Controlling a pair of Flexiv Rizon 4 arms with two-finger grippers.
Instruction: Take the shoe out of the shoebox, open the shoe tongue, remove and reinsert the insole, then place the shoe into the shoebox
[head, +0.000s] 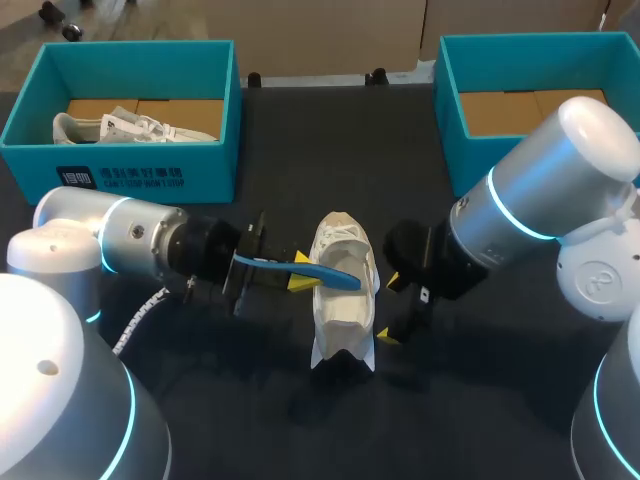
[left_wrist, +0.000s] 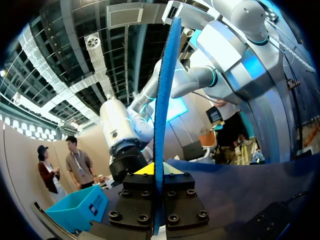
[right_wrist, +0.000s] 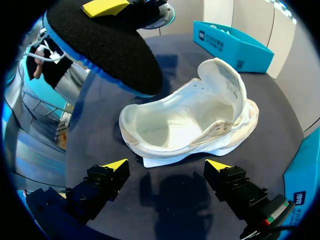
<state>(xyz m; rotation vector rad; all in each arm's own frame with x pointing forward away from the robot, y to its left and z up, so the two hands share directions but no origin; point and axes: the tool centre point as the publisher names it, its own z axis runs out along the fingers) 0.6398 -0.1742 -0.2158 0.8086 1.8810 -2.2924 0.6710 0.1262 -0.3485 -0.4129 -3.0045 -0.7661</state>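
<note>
A white shoe (head: 343, 290) stands on the dark table at the middle, its tongue pulled up and its inside bare (right_wrist: 195, 125). My left gripper (head: 300, 282) comes in from the left and is shut on the blue-edged insole (head: 325, 272), which hangs over the shoe's opening. In the left wrist view the insole (left_wrist: 162, 100) stands edge-on between the fingers of that gripper (left_wrist: 159, 170). Seen from the right wrist, the insole (right_wrist: 105, 45) shows a black face above the shoe's heel end. My right gripper (head: 390, 310) stands open just right of the shoe, holding nothing (right_wrist: 166, 165).
A teal shoebox (head: 150, 170) at the back left holds another white shoe (head: 130, 125). A second teal shoebox (head: 450, 110) at the back right shows only its cardboard floor. Bare dark table lies in front of the shoe.
</note>
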